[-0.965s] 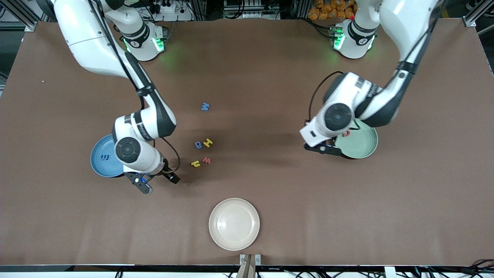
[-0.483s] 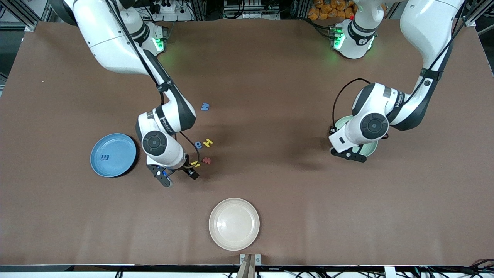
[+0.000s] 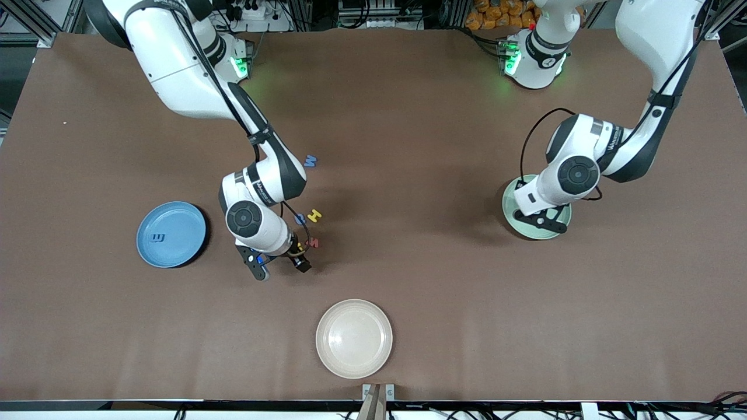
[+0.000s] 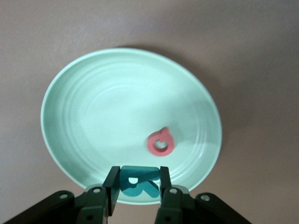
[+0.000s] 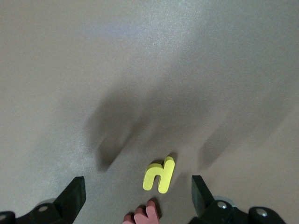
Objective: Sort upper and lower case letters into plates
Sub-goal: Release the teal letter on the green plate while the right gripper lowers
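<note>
1. The loose letters lie near the middle of the table, toward the right arm's end: a yellow H [image 3: 314, 216] with a blue letter [image 3: 300, 219] just beside it, a red letter [image 3: 314, 242] nearer the front camera, and a blue W [image 3: 310, 161] farther from it, well apart from the rest.
2. A yellow lower-case n [image 5: 159, 175] lies flat on the table, with the red letter [image 5: 142, 214] just beside it in the right wrist view.
3. The sky blue plate [image 3: 185, 219] sits toward the right arm's end of the table with one dark blue letter [image 3: 158, 238] lying in it.
4. The pale mint green plate [image 4: 74, 93] sits toward the left arm's end; a red letter with a round hole [image 4: 161, 143] lies flat in it.
5. The left gripper [image 4: 138, 186] hangs over the mint plate's rim, its fingers pinching a teal letter [image 4: 136, 183] by its two sides.
6. The right gripper [image 5: 138, 198] hangs low over the yellow n, its fingers spread wide to either side of that letter and holding nothing.
7. A cream-white plate [image 3: 335, 361] stands nearest the front camera, well apart from both other plates.
8. All of it rests on a brown table [image 3: 408, 146].
</note>
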Action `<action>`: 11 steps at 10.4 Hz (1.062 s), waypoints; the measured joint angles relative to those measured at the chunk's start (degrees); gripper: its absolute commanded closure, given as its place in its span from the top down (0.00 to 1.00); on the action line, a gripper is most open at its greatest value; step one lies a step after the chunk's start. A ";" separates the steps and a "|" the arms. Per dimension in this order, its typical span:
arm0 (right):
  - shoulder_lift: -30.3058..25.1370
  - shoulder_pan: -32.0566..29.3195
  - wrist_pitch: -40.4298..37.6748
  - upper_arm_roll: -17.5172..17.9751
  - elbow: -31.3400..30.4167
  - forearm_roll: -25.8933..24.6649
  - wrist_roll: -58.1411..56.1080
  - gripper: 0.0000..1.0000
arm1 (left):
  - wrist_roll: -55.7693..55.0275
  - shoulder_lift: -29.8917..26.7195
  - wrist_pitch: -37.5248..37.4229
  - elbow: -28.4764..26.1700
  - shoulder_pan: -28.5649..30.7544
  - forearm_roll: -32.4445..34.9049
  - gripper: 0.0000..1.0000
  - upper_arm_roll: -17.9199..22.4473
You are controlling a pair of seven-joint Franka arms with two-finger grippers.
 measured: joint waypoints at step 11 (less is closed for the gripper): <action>-1.04 0.59 4.17 -0.38 -2.00 0.04 11.81 1.00 | -0.04 -0.71 9.91 -6.82 4.95 0.00 1.00 -1.96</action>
